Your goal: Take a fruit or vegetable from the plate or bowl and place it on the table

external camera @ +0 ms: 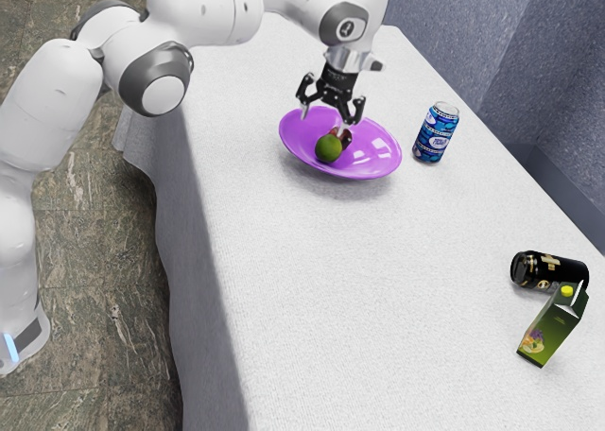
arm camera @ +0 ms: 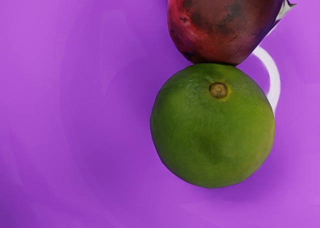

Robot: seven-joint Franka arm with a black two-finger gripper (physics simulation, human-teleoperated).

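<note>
My arm (external camera: 203, 10) enters from the exterior view's left. Its upper section rises from the base, and its forward section extends above the worktop (external camera: 378, 289) toward the exterior view's right. At the wrist the assembly bends downward, so that my hand (external camera: 325, 120) points down over the purple dish (external camera: 380, 163).

Hand state: released. The two fingers stand wide apart, with nothing grasped between them. One fingertip overlaps the red fruit (external camera: 346, 138) in the exterior view; whether it makes contact I cannot tell.

Fruit position: the green fruit (arm camera: 212, 133) and the red fruit both lie inside the dish. In the wrist view, the stem scar of the green fruit faces my camera, and the rounded end of the red fruit meets its edge. The dish surface surrounds the green fruit's remaining edge.

Surrounding items: a blue can (external camera: 436, 132) stands upright near the dish, on the side toward the exterior view's right. Well apart from the dish, a black can (external camera: 550, 269) lies on its side, close to a green carton (external camera: 553, 324).
</note>
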